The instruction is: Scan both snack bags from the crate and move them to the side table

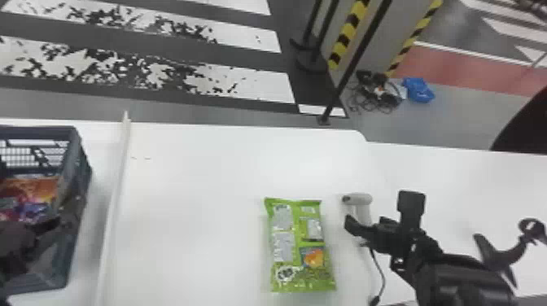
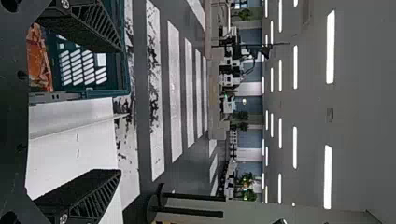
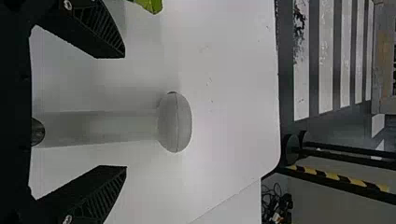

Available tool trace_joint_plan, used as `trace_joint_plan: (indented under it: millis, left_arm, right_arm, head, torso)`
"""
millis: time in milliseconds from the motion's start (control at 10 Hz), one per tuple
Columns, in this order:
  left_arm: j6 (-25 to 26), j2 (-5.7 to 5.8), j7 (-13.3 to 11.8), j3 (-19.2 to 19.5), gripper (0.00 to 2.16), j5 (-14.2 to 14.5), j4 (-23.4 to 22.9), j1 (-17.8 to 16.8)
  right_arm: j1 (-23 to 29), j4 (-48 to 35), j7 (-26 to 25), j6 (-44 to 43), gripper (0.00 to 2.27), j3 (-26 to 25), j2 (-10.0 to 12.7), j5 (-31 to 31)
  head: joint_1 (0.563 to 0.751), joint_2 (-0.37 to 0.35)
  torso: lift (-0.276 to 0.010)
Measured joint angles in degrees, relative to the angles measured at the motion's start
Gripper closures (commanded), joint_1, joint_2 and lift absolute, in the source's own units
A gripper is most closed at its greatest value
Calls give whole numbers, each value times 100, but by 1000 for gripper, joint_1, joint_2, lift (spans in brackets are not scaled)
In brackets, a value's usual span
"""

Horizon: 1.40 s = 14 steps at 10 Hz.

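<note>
Near the right pincer (image 1: 379, 210) (spread wide) lies a green, seemingly plump bag (image 1: 299, 246).

Bright green bag (image 1: 281, 244), white table (image 1: 195, 183), striped floor (image 1: 244, 83)
The bag bears pale grey print panels and an orange patch; the crate (image 1: 75, 154) is dark blue-grey with a grid pattern, the packets (image 1: 34, 189) in it orange, red and purple; the scanner (image 1: 363, 198) is light grey, its cord (image 1: 380, 270) black, the right arm (image 1: 468, 280) black; the floor's white stripes are mottled black, the tape (image 1: 346, 36) yellow with black slanting bands
</note>
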Motion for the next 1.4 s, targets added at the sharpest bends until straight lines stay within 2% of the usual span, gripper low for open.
trace_joint_plan:
  millis: [200, 300, 400, 500, 700, 1000, 1200, 1400]
  left_arm:
    - [0, 2, 15, 7, 70, -40, -15, 27]
    - [0, 2, 11, 8, 70, -53, -23, 37]
    - [0, 3, 13, 9, 70, -59, -33, 44]
    - [0, 7, 16, 9, 70, -59, -35, 46]
    - [0, 10, 17, 9, 70, -61, -35, 46]
    - [0, -5, 17, -16, 70, -65, -16, 10]
    - [0, -7, 17, -34, 70, -70, -3, -12]
    - [-7, 3, 16, -49, 70, -64, 42, -59]
  right_arm:
    - [-168, 278, 129, -11, 343, 64, -50, 92]
    - [-263, 405, 167, 14, 815, 91, -71, 135]
    - [-359, 530, 189, 86, 1865, 139, -113, 164]
    - [-442, 615, 191, 199, 2007, 173, -139, 206]
    - [-504, 682, 163, 255, 2111, 201, -152, 297]
    - [-413, 613, 85, 172, 2115, 141, -159, 294]
    - [-20, -27, -29, 303, 2115, -67, -110, 136]
    - [496, -1062, -145, 976, 2111, -264, 18, -66]
  head:
    - [695, -309]
    - [695, -311]
    - [695, -313]
    - [695, -315]
    - [695, -319]
    - [695, -330]
    - [695, -338]
    - [695, -331]
  torso:
    - [-29]
    - [-29]
    - [-29]
    - [-29]
    - [-29]
    - [-29]
    - [-29]
    - [-29]
